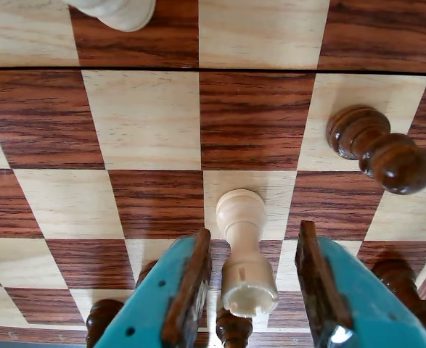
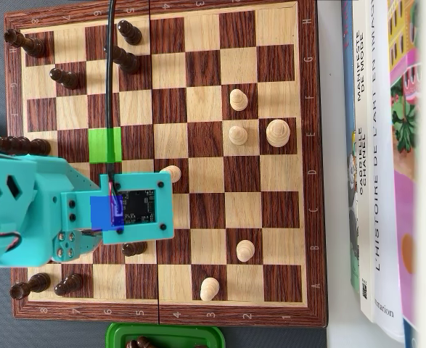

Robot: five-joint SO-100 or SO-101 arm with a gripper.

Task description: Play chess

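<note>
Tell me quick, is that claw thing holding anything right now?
Gripper: open, holding nothing; its teal fingers sit on either side of a light chess piece without touching it.

My turquoise arm (image 2: 31,210) reaches in from the left edge of the chessboard (image 2: 300,181) in the overhead view, its wrist plate carrying a black circuit board. In the wrist view, my gripper (image 1: 252,290) hangs low over the board with jaws parted, its two brown-padded fingers (image 1: 187,290) standing apart on either side, neither pad pressing anything.
</note>
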